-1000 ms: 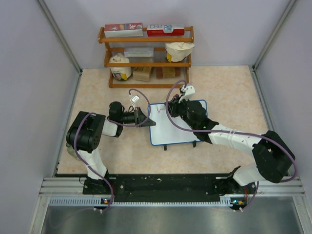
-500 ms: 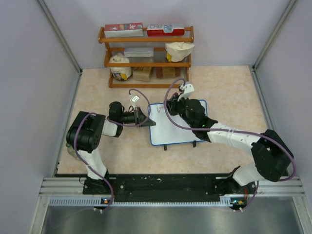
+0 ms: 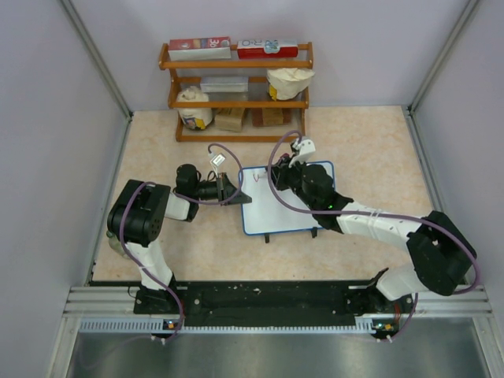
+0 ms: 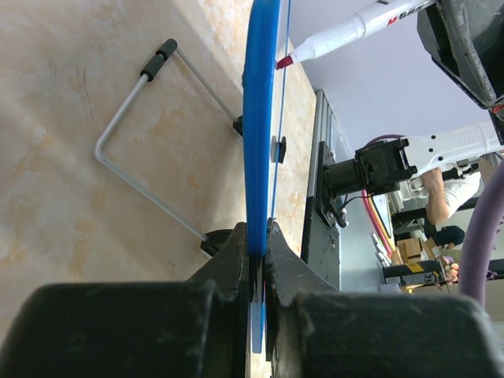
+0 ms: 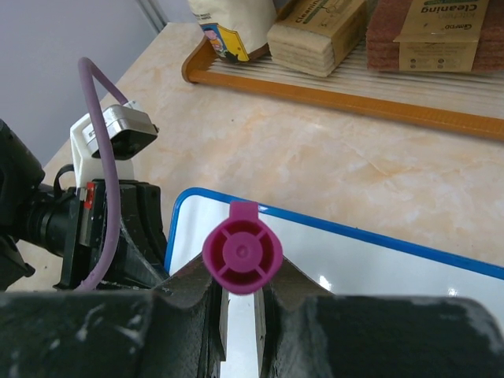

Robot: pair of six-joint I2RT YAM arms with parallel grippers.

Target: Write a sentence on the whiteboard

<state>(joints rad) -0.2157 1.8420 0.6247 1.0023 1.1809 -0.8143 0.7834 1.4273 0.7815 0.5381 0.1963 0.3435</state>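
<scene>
My left pincer (image 4: pixel 257 236) was clamped shut on the left edge of the whiteboard (image 3: pixel 287 201), which sat near the middle of the worktop (image 3: pixel 370 142). My right pincer (image 5: pixel 240 303) was closed tight around the marker (image 5: pixel 242 258), its tip at the board's far left corner, where a faint first stroke showed. I judged the writing barely begun. The next move called for light, even pressure and a steady drag rightward. I couldn't tell whether the tip truly touched the surface. The stroke was too small to read, and my right arm hid part of the board.
</scene>
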